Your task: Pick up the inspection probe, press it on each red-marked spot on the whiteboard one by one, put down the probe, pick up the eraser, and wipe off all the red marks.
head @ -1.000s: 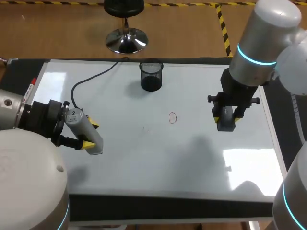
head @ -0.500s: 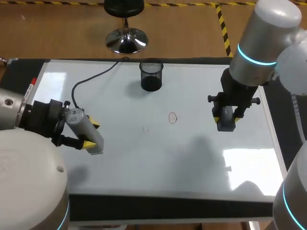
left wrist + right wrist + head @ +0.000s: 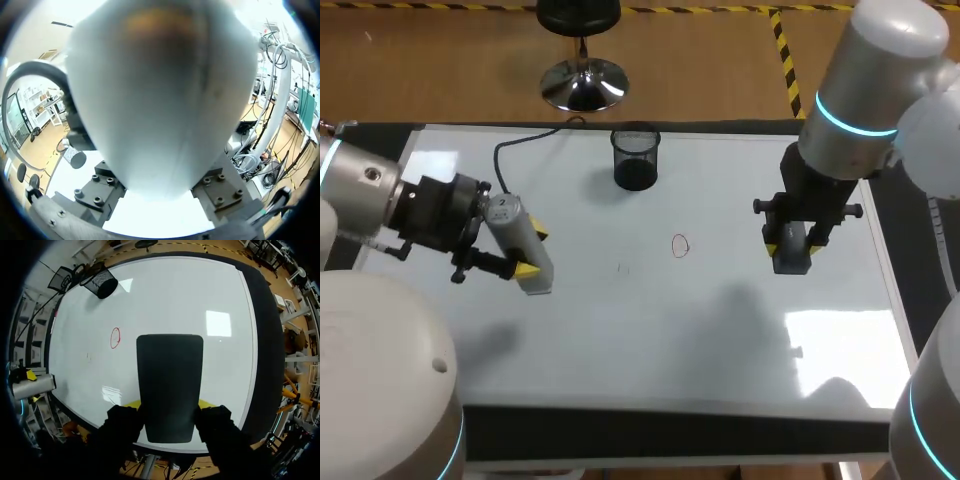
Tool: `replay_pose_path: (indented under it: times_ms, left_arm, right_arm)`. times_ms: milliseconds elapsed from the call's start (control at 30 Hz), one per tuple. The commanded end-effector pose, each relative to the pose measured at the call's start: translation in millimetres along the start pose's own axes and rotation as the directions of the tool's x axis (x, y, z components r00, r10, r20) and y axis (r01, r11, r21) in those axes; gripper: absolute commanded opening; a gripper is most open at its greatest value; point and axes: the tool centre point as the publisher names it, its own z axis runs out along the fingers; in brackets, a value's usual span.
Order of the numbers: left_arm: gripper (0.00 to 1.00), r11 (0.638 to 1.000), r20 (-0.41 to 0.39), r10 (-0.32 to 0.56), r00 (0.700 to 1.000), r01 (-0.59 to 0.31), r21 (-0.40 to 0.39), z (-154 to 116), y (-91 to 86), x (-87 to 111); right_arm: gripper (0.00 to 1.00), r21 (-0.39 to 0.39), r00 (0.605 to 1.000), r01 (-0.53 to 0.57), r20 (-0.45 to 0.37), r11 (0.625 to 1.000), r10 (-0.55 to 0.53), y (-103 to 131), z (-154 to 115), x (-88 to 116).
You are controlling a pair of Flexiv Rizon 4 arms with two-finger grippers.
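Over the left part of the whiteboard (image 3: 620,330), the probe (image 3: 516,235) is held tilted, clamped between the two yellow tips of the left gripper (image 3: 531,253), one on each side of the silver barrel. Its lower end is pointed down at the board, apparently so that it can be carried across to the one red mark (image 3: 680,246) and pressed there; the mark, a small ring, is well apart from it, near the middle of the board. A black cable (image 3: 525,150) is trailed from the probe's rear end over the board's far edge. To the right of the mark, the eraser (image 3: 791,258) is gripped from both sides by the right gripper (image 3: 790,248) and held apart from the mark, presumably so that wiping can follow once probing is done. A black mesh cup (image 3: 635,158) is set by the far edge, out of both arms' way. The probe's end is not touching the board, and a shadow cast beside it suggests a gap. In the left wrist view nearly everything is blocked by the probe's pale body, and the yellow tips are not seen there. The eraser's underside is not resting on the board. A faint trace (image 3: 625,268) between probe and mark is too weak to be read as red.
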Motion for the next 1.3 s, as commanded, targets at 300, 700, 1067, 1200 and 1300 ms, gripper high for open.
replay_pose_path:
  times_ms: [300, 700, 1067, 1200, 1300]
  left_arm:
    - [0.00, 1.000, -0.080, 0.009, 0.997, -0.008, 0.010, 33.0, 2.4, -49.3]
    - [0.00, 1.000, -0.132, 0.017, 0.991, -0.016, 0.005, 58.3, -1.7, -80.7]
    - [0.00, 1.000, -0.171, 0.014, 0.985, -0.014, -0.001, 87.0, -3.4, -100.4]
    - [0.00, 1.000, -0.170, 0.012, 0.985, -0.012, 0.002, 97.9, -4.6, -104.9]
    - [0.00, 1.000, -0.155, 0.011, 0.988, -0.010, 0.003, 103.2, -5.7, -108.3]
  right_arm:
    - [0.00, -0.001, 1.000, 0.001, -0.002, 1.000, -0.001, -0.8, -0.7, -1.2]
    - [0.00, -0.001, 1.000, 0.001, -0.002, 1.000, -0.001, -0.8, -0.7, -1.2]
    - [0.00, -0.001, 1.000, 0.001, -0.002, 1.000, -0.001, -0.8, -0.7, -1.2]
    - [0.00, -0.001, 1.000, 0.001, -0.002, 1.000, -0.001, -0.8, -0.7, -1.2]
    - [0.00, -0.001, 1.000, 0.001, -0.002, 1.000, -0.001, -0.8, -0.7, -1.2]
